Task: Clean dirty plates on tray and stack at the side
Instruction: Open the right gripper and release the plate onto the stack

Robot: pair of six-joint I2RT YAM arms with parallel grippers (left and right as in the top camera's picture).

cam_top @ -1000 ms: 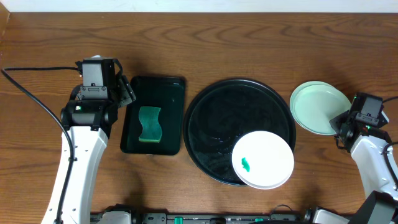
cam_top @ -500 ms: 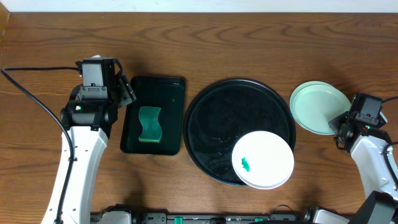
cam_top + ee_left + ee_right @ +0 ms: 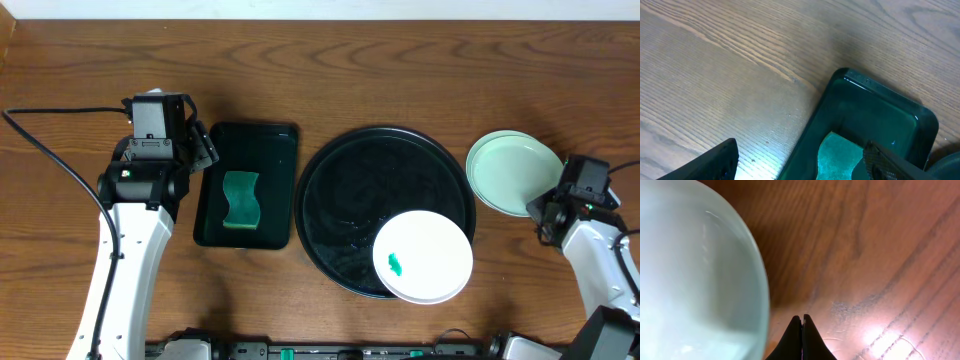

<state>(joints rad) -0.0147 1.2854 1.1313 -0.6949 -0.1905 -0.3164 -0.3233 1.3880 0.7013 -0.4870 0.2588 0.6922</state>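
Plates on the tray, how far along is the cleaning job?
Done: two mint-green plates sit stacked on the table right of the black tray. In hand: nothing; the right gripper is shut and empty beside that stack, the left gripper open near the sponge. Left: the white plate, green smear on it, lies on the tray, needing wiping and stacking.

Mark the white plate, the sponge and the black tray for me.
white plate (image 3: pixel 432 248): overhead view, on its bare white middle, right of the green smear.
sponge (image 3: pixel 240 200): overhead view, on the middle of its top face.
black tray (image 3: pixel 345 195): overhead view, on its bare floor, left of the plate.
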